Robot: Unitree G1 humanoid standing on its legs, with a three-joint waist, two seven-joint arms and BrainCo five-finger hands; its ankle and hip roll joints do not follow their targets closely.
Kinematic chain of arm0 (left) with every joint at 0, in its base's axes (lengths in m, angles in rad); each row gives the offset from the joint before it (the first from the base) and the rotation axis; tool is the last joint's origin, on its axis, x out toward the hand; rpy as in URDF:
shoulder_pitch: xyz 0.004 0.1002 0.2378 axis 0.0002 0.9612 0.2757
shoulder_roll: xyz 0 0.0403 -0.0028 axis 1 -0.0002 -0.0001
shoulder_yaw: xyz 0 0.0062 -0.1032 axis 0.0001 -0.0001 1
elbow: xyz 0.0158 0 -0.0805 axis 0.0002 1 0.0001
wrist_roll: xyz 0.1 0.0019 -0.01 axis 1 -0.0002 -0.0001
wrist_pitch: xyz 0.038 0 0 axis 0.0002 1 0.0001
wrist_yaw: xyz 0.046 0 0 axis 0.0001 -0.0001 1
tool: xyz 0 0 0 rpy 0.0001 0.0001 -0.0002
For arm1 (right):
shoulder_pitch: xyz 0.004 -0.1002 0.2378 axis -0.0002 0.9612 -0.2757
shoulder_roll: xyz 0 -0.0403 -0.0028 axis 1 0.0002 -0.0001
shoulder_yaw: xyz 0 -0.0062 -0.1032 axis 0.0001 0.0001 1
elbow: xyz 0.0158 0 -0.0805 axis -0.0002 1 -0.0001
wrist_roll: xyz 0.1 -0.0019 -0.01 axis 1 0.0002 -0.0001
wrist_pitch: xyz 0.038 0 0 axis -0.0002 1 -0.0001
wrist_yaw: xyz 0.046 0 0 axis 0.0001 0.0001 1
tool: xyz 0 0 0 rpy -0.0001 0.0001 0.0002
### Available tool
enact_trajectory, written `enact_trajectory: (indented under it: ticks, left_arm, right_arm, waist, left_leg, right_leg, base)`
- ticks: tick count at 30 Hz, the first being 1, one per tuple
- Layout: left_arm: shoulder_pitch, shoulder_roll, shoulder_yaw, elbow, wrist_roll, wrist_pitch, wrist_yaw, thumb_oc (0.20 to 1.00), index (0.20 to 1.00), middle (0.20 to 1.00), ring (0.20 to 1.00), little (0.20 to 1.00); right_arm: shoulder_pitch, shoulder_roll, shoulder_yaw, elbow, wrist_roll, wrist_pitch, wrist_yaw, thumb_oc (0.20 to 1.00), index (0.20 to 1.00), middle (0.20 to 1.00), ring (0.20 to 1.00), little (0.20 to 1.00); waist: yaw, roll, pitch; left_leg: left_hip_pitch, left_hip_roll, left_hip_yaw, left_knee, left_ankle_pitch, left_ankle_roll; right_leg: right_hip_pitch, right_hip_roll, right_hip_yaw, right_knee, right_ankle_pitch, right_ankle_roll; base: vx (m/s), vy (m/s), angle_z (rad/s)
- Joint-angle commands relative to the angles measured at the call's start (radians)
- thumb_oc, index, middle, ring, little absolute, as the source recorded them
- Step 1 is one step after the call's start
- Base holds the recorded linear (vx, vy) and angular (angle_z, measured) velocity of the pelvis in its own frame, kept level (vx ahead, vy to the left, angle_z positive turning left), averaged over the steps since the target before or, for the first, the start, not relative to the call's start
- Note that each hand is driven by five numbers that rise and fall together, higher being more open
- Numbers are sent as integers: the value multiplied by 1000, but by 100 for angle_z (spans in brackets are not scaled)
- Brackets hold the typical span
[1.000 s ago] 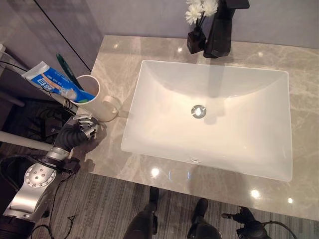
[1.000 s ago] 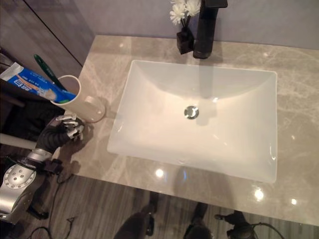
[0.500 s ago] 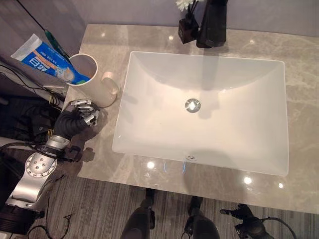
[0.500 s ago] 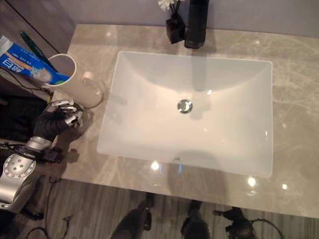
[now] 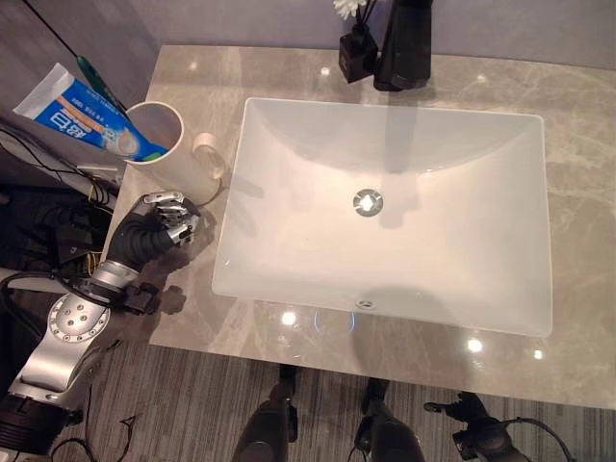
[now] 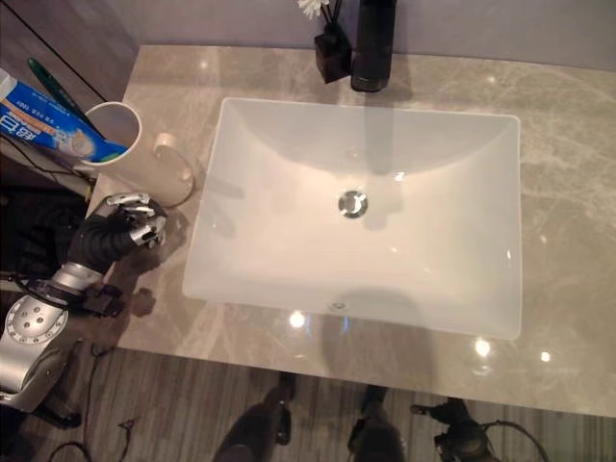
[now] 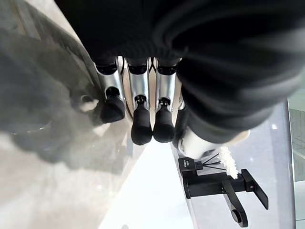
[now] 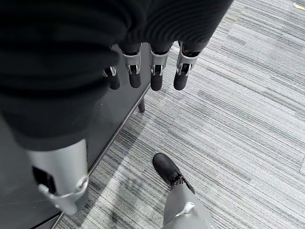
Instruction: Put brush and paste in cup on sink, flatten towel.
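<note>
Two items in cup: a blue-and-white toothpaste tube and a green toothbrush stand slanted in the white handled cup, their tops leaning away from the sink basin.
Cup's place: on the marble counter, just beside the basin's left rim.
Left hand: the left hand rests low over the counter, between the cup and the counter's front edge, left of the basin; fingers curled in, holding nothing.
Right hand: the right hand hangs over striped carpet, fingers loose and straight, empty.
Behind the basin: a black faucet and a small dark vase of white flowers.
Change: the whole view has shifted over the last second, so the camera moved; the cup kept its load, and the left hand stayed close by it, perhaps slightly farther off.
Meaning: the cup step looks done, and the towel is judged the remaining work.
Writing: the tube carries print, left unread here.
</note>
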Motion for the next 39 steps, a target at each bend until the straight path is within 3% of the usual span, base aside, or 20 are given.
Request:
enact_trajectory:
  ticks: [1,27,39]
  left_arm:
    - [-45,1,7,6,-22,-40,-3,200,200,200,200,200]
    - [-110,-13,43,100,14,-58,63,200,200,200,200,200]
    - [-200,44,47,193,28,-66,103,200,200,200,200,200]
  right_arm:
    - [-26,-7,34,-2,18,-11,-2,1000,1000,1000,1000,1000]
    - [-28,-7,50,-21,14,-9,5,1000,1000,1000,1000,1000]
    - [-37,-11,69,-32,7,-3,10,1000,1000,1000,1000,1000]
  waist:
    - [-4,-32,-4]
    - [-20,-44,23]
    - [-22,-57,25]
  left_leg:
    - [59,20,49,3,-38,-8]
    - [47,25,75,3,-42,-6]
    - [38,22,96,3,-47,-1]
  right_leg:
    - [31,-93,92,12,154,77]
    - [-10,-80,127,7,164,76]
    - [-31,-78,153,-2,187,86]
  base:
    - [0,0,0]
    - [-1,0,-2]
    - [9,13,-9]
